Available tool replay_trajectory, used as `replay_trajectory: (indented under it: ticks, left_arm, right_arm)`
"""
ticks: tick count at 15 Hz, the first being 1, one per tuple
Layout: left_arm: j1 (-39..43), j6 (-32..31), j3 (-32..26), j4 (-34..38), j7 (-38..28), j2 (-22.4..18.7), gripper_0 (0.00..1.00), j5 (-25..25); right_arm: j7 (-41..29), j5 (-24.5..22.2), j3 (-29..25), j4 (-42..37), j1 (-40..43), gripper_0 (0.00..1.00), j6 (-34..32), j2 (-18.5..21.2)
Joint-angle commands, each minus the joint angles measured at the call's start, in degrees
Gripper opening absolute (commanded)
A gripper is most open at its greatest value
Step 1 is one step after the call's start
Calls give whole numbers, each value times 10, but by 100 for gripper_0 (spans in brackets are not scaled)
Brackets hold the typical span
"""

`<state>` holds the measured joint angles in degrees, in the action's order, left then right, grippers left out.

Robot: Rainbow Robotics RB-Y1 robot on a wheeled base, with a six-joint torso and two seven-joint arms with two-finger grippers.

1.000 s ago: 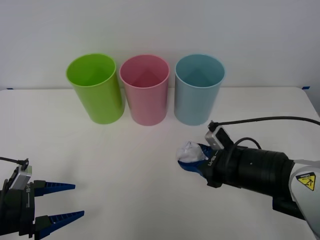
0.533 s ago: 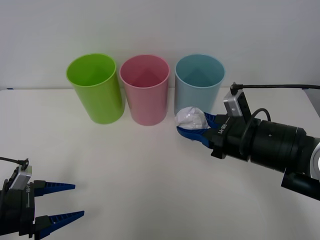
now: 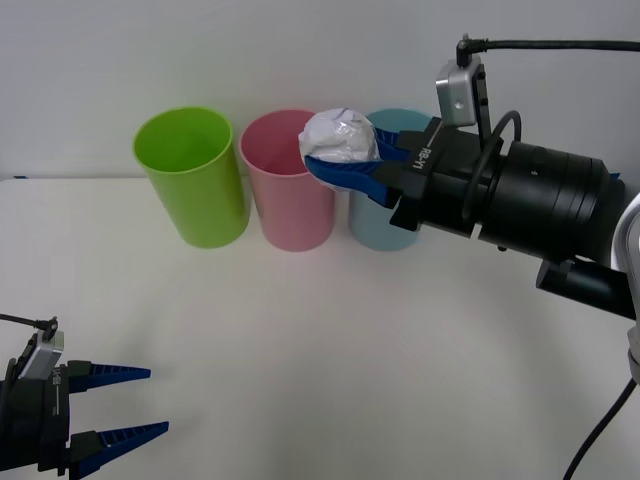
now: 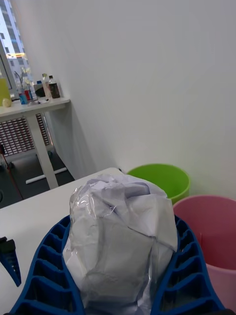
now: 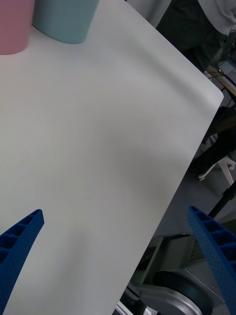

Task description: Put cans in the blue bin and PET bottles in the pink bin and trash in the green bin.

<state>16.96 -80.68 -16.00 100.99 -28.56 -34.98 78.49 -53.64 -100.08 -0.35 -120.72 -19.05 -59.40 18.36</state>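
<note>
The trash (image 3: 340, 136), a wrinkly ball of whitish clear film, is held high in the air with my right gripper (image 3: 352, 150) shut on it. It hangs in front of the pink bin's (image 3: 290, 185) right rim, level with the bin tops. Up close in the right wrist view, the trash (image 4: 120, 236) sits between the blue ribbed fingers (image 4: 44, 275), with the green bin (image 4: 164, 178) and pink bin (image 4: 209, 231) beyond. The green bin (image 3: 192, 175) stands far left in the row and the blue bin (image 3: 385, 215) is partly hidden behind my right arm. My left gripper (image 3: 115, 405) rests open at the table's front left.
The three bins stand in a row at the back of the white table (image 3: 300, 340), against a white wall. In the left wrist view the table's edge (image 5: 206, 98) drops off to the floor. A desk with bottles (image 4: 34, 98) stands far off in the room.
My right gripper has carried the trash further up and to the left, from in front of the blue bin to the pink bin's rim. The left arm stayed still.
</note>
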Motion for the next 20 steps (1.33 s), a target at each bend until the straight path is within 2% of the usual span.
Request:
replay_trajectory:
  ticks: [1,3,6,8,12,17,20]
  left_arm:
    - [0,0,0,0,0,0,100,0]
    - [0,0,0,0,0,0,100,0]
    - [0,0,0,0,0,0,100,0]
    - [0,0,0,0,0,0,100,0]
    - [0,0,0,0,0,0,100,0]
    - [0,0,0,0,0,0,100,0]
    - [0,0,0,0,0,0,100,0]
  right_arm:
    - [-16,-8,9,57,-82,0,0,-29]
    - [-15,-24,14,109,-133,0,0,-59]
    - [-22,-94,23,185,-211,0,6,-116]
    - [-25,-129,58,252,-253,0,67,-135]
    - [-30,-132,138,389,-333,0,202,-155]
    - [-31,-132,183,523,-427,0,273,-177]
    - [-31,-90,227,645,-512,0,330,-184]
